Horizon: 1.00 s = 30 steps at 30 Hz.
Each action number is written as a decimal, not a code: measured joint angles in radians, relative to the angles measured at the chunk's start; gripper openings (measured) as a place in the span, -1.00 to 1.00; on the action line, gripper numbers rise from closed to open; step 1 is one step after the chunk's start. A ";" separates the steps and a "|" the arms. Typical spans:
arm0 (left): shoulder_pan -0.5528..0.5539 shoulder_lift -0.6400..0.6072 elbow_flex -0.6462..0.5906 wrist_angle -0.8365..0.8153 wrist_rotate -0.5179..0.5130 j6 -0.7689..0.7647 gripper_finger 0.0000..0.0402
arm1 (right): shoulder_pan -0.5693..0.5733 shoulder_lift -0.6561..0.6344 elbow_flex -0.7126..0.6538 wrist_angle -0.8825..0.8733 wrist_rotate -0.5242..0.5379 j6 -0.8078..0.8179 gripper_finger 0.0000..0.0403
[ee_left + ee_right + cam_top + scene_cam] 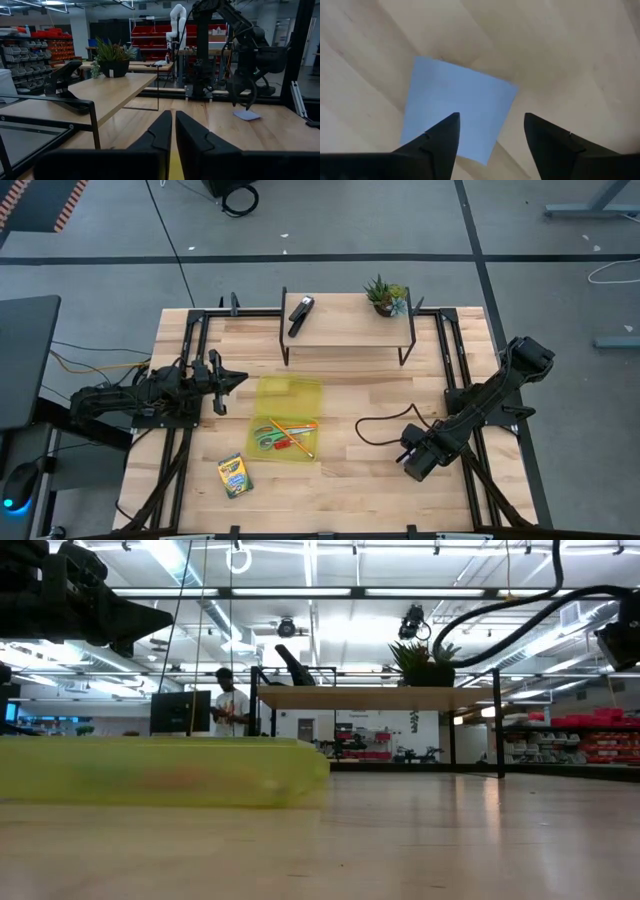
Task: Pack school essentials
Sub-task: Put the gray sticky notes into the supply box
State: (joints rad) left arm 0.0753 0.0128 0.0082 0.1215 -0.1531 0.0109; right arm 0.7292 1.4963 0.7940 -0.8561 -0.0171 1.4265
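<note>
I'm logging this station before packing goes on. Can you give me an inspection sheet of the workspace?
Surface: wooden table, intact.
Job's things: yellow pouch holding scissors, pen and pencil; crayon box beside it; blue notepad flat on the table.
Clutter: black stapler and potted plant on the raised shelf.
Grippers: left gripper shut, empty, raised beside the pouch; right gripper open above the notepad.
Cables: black cable looped in the air from the right arm.
Surroundings: person standing far behind.

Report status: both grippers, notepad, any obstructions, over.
Right gripper open, pointing down over pale blue notepad flat on table. Left gripper shut, waiting beside yellow pouch. Nothing blocking the notepad.
</note>
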 joint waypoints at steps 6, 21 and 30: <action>0.000 0.000 0.000 0.000 0.000 0.000 -0.83 | 0.006 0.000 0.000 -0.030 0.022 -0.032 0.10; 0.000 0.000 0.000 0.000 0.000 0.000 -0.82 | 0.007 -0.118 0.000 -0.265 0.068 -0.033 0.09; 0.000 0.000 0.000 0.000 0.000 0.000 -0.86 | 0.007 -0.276 0.001 -0.252 0.150 0.140 0.09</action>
State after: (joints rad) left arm 0.0753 0.0128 0.0082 0.1216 -0.1531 0.0109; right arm 0.7364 1.2205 0.7948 -1.1081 0.1333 1.5669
